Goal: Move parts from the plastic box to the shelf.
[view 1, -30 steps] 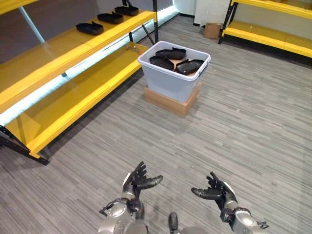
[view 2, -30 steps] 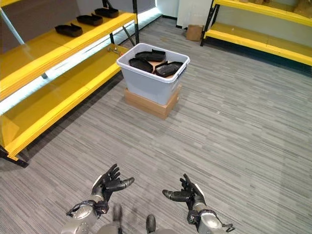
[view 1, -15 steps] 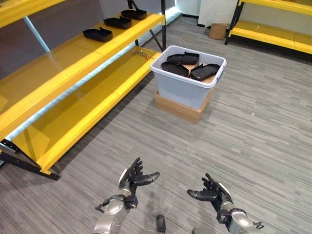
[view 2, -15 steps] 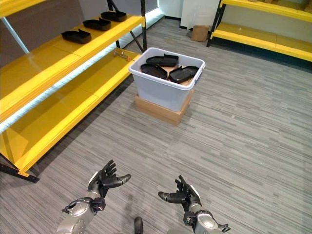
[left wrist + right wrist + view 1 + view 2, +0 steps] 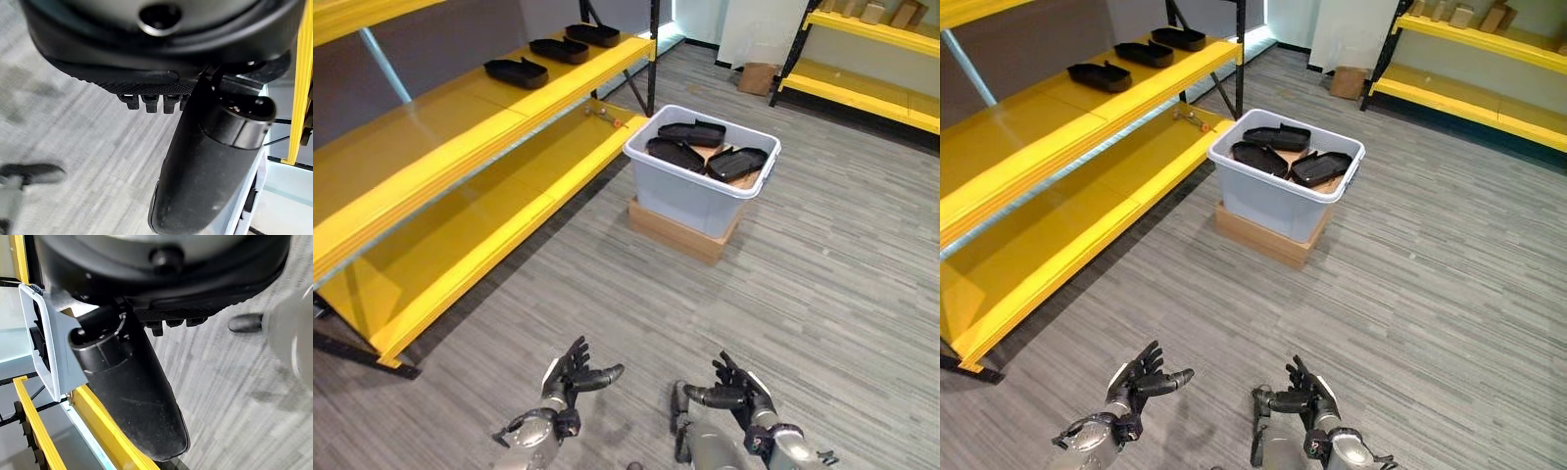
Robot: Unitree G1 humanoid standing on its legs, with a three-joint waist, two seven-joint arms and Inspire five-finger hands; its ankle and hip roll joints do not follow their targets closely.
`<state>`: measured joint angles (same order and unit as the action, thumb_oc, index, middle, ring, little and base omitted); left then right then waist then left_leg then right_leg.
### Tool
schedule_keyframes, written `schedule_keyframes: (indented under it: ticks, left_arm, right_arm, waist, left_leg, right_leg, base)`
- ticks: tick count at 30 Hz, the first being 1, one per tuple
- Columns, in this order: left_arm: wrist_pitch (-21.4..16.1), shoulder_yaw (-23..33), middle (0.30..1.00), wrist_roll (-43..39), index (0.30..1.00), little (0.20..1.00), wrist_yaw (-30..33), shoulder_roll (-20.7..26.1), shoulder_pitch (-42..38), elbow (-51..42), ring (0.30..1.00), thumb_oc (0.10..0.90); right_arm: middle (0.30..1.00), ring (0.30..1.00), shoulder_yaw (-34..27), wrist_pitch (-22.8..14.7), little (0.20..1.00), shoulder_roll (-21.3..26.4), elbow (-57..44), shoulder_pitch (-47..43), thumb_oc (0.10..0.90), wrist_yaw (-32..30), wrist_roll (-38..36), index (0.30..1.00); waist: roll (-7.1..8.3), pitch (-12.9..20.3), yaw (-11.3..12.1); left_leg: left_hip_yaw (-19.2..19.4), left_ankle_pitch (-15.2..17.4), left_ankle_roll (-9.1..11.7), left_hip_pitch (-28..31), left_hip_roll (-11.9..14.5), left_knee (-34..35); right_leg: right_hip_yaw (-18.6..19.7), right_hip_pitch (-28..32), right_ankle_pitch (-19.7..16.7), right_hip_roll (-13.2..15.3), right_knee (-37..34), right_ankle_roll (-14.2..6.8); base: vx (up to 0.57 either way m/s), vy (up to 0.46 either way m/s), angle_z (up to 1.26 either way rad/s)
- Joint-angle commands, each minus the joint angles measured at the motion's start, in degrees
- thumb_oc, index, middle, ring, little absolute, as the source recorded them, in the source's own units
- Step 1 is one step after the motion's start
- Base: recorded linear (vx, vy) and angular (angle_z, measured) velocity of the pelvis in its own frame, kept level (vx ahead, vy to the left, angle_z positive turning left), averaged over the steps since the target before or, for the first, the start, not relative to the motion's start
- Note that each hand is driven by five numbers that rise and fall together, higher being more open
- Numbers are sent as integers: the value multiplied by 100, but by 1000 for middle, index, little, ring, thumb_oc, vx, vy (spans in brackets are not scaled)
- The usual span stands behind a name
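Both the left hand [image 5: 570,375] and right hand [image 5: 736,389] hang open and empty over the floor, well short of the plastic box [image 5: 690,188] holding black parts [image 5: 674,154] beside the yellow shelf [image 5: 460,137].

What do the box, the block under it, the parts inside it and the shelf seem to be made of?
The box looks like pale grey plastic: smooth walls, rolled rim. The block under it looks like brown cardboard or wood, matt and flat-sided; which one is unclear. The parts look like matt black moulded plastic, though rubber is possible. The shelf has glossy yellow boards that reflect light, probably painted metal.
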<state>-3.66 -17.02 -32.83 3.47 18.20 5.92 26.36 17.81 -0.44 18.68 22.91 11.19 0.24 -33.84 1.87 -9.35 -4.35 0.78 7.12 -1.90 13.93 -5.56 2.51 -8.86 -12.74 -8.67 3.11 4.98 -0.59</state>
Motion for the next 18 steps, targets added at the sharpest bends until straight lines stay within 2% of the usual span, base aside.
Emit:
schedule_keyframes:
  ticks: [1,3,4,5,6,8,9,10,11,12,13,15,16,17,18]
  left_arm:
    - [-454,109,1000,56,1000,1000,-168,6,-328,-657,1000,900]
    - [-457,78,1000,44,1000,1000,-171,-2,-338,-657,1000,900]
    - [-457,73,1000,5,1000,1000,-158,-24,-369,-632,1000,900]
    - [-457,73,1000,5,1000,1000,-158,-24,-370,-631,1000,900]
    - [-456,75,1000,-30,1000,1000,-135,-28,-388,-624,1000,900]
    - [-456,71,1000,-53,1000,1000,-140,-34,-375,-639,1000,900]
    - [-450,69,1000,-73,1000,1000,-139,-50,-353,-649,1000,900]
    - [-440,71,1000,-81,1000,1000,-165,-59,-291,-667,1000,900]
    - [-440,71,1000,-81,1000,1000,-165,-59,-291,-667,1000,900]
    - [-416,62,1000,-97,1000,1000,-180,-39,-231,-722,1000,900]
    - [-416,60,1000,-97,1000,1000,-179,-40,-230,-723,1000,900]
    - [-392,83,1000,-186,1000,1000,-173,-41,-170,-726,1000,900]
    - [-377,84,1000,-285,1000,1000,-177,-58,-140,-706,1000,900]
    - [-375,78,1000,-315,1000,1000,-156,-84,-120,-649,1000,900]
    - [-353,71,1000,-242,1000,1000,-139,-94,-119,-607,1000,900]
  right_arm:
    - [1000,1000,-116,-430,1000,213,-603,-348,900,46,-119,1000]
    - [1000,1000,-144,-450,1000,267,-578,-344,900,28,-147,1000]
    - [1000,1000,-137,-455,1000,287,-547,-369,900,20,-163,1000]
    - [1000,1000,-137,-455,1000,287,-546,-371,900,20,-163,1000]
    - [1000,1000,-125,-470,1000,303,-552,-382,900,10,-169,1000]
    - [1000,1000,-134,-472,1000,346,-562,-384,900,28,-231,1000]
    - [1000,1000,-141,-474,1000,409,-620,-381,900,34,-297,1000]
    - [1000,1000,-144,-448,1000,479,-654,-320,900,64,-270,1000]
    - [1000,1000,-144,-448,1000,479,-654,-320,900,64,-270,1000]
    - [1000,1000,-158,-443,1000,480,-655,-280,900,18,-294,1000]
    - [1000,1000,-160,-443,1000,481,-656,-278,900,18,-294,1000]
    - [1000,1000,-194,-463,1000,490,-687,-266,900,-23,-252,1000]
    - [1000,1000,-200,-467,1000,516,-699,-258,900,-36,-122,1000]
    - [1000,1000,-182,-472,1000,535,-750,-247,900,-66,23,1000]
    - [1000,1000,-200,-456,1000,505,-713,-243,900,-61,6,1000]
  waist:
    - [-165,225,-71]
    - [-216,264,-92]
    - [-218,246,-104]
    - [-219,246,-106]
    - [-207,225,-113]
    - [-131,163,-90]
    - [-1,49,8]
    - [58,-22,75]
    - [57,-22,75]
    - [130,-61,131]
    - [113,-81,147]
    - [133,-101,227]
    - [117,-70,237]
    - [63,-92,304]
    - [-59,-48,372]
  left_leg:
    - [129,-455,261,-365,633,-308]
    - [110,-631,399,-388,756,-476]
    - [121,-830,532,-510,825,-843]
    - [118,-826,534,-516,826,-852]
    - [109,-1009,608,-606,859,-1166]
    - [60,-1340,674,-996,882,-2163]
    - [-113,-1548,634,-1408,667,-3157]
    - [-181,-1558,571,-1755,509,-3814]
    - [-181,-1556,571,-1757,511,-3817]
    - [-143,-1368,451,-2219,465,-3637]
    - [-133,-1335,449,-2205,486,-3670]
    - [-175,-1118,356,-2485,482,-3143]
    - [-243,-1078,339,-2546,536,-2731]
    - [-392,-1155,355,-2583,627,-1786]
    - [-744,-1545,439,-2597,728,-820]
  right_leg:
    - [123,354,475,-88,56,-435]
    - [134,468,546,-157,-9,-348]
    - [153,566,611,-201,-48,-285]
    - [150,566,611,-202,-49,-284]
    - [189,634,644,-233,-60,-227]
    - [276,808,715,-260,-123,-109]
    - [437,992,738,-225,-198,-10]
    - [580,1185,758,-205,-287,47]
    - [580,1184,758,-207,-287,47]
    - [735,1343,752,-118,-363,19]
    - [747,1367,754,-137,-367,18]
    - [938,1482,803,-117,-403,-46]
    - [1003,1509,846,-114,-411,-79]
    - [1118,1627,957,-163,-431,-122]
    - [1271,1777,1098,-257,-437,-139]
  base:
    - [215,-136,-7]
    - [236,-182,-17]
    - [173,-154,-15]
    - [160,-152,-12]
    - [117,-126,-7]
    - [191,-214,-8]
    - [280,-238,-13]
    - [228,-171,-32]
    - [247,-94,-64]
    - [126,-25,-74]
    - [193,-21,-48]
    - [204,48,-34]
    - [306,111,-43]
    - [410,128,-66]
    - [323,100,-95]
